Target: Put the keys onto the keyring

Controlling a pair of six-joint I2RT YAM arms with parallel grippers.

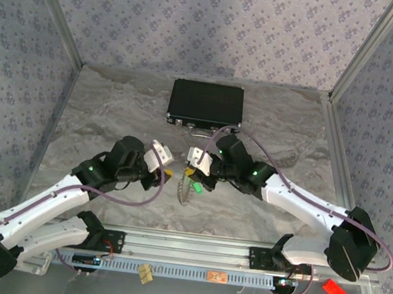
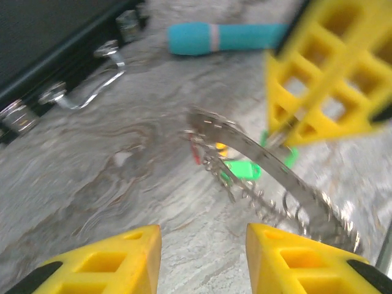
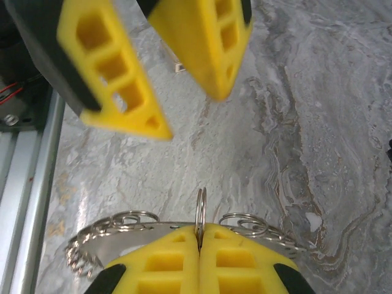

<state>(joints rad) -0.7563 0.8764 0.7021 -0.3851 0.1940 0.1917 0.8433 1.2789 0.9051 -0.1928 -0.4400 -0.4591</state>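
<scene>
You're mid-threading: your right claw is pinched shut on the keyring, the keys seemingly hanging under it, though blur hides how. Your left claw, just before it, stands partly open and empty; next needs a fine pinch on one key.

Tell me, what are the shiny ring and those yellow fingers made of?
The keyring looks like metal: silvery, thin, glinting. The fingers of the right gripper look like matte yellow plastic, moulded with square holes, though that's a guess.
</scene>
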